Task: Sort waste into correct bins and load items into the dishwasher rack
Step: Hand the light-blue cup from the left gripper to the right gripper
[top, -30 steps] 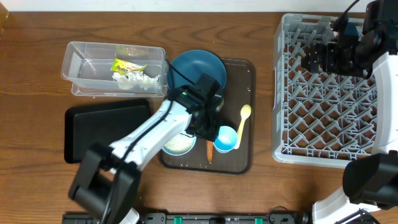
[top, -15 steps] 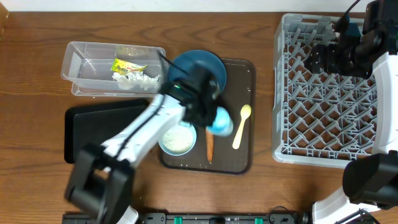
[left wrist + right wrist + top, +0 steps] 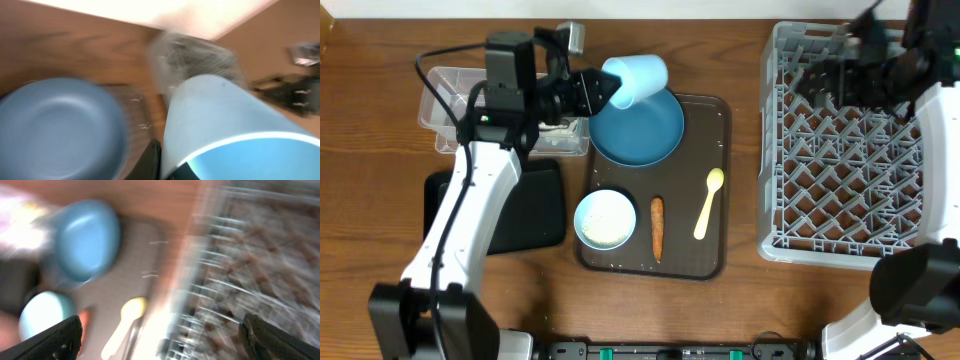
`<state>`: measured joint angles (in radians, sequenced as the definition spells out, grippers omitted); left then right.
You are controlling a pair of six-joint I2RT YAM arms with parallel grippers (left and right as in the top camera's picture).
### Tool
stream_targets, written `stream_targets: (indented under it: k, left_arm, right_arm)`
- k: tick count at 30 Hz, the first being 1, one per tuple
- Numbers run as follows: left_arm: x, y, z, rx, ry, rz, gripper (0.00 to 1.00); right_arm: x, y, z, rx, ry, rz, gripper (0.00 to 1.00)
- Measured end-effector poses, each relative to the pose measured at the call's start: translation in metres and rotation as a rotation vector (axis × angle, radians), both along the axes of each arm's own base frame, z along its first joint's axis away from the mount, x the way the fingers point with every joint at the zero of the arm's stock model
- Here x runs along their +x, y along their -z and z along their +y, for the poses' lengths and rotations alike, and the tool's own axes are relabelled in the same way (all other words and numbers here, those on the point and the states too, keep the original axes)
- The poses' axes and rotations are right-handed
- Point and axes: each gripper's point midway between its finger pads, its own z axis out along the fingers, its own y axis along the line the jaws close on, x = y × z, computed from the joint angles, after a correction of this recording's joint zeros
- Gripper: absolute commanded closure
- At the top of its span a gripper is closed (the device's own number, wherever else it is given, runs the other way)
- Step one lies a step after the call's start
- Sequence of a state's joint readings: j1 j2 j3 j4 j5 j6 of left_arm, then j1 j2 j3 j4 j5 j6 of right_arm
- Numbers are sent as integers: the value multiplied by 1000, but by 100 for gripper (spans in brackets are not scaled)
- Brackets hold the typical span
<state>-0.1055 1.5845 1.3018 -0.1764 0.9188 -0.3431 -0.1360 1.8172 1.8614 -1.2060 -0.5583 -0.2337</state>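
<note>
On the table (image 3: 380,150), the serving tray (image 3: 725,180) is set mid-way, with the dishwasher rack (image 3: 840,150) to its right and the plastic tub (image 3: 445,100) to its left rear. The shallow tray (image 3: 535,210) is laid in front of the tub. On the serving tray, the plate (image 3: 640,135) is placed at the rear, and the bowl (image 3: 603,220), carrot piece (image 3: 657,228) and spoon (image 3: 708,203) are ranged left to right in front. The cup (image 3: 635,78) is held by the left gripper (image 3: 595,90) over the plate's rear edge.
</note>
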Motion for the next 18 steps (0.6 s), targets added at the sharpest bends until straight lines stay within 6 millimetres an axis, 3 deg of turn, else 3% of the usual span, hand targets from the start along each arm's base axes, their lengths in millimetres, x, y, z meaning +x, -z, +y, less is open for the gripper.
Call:
stream_targets:
  k: [4, 7, 13, 18]
  left_arm:
    - [-18, -11, -20, -134, 210, -14, 94]
    - [-30, -11, -27, -192, 306, 18, 94]
    - [-46, -17, -31, -262, 420, 35, 94]
    - [-51, -20, -32, -278, 450, 35, 94]
  right_arm:
    - [-19, -17, 70, 184, -368, -121, 1]
    - [-30, -30, 107, 257, -552, -228, 1]
    - [-51, -49, 161, 332, -799, -391, 1]
    - [-68, -61, 195, 387, -941, -492, 1]
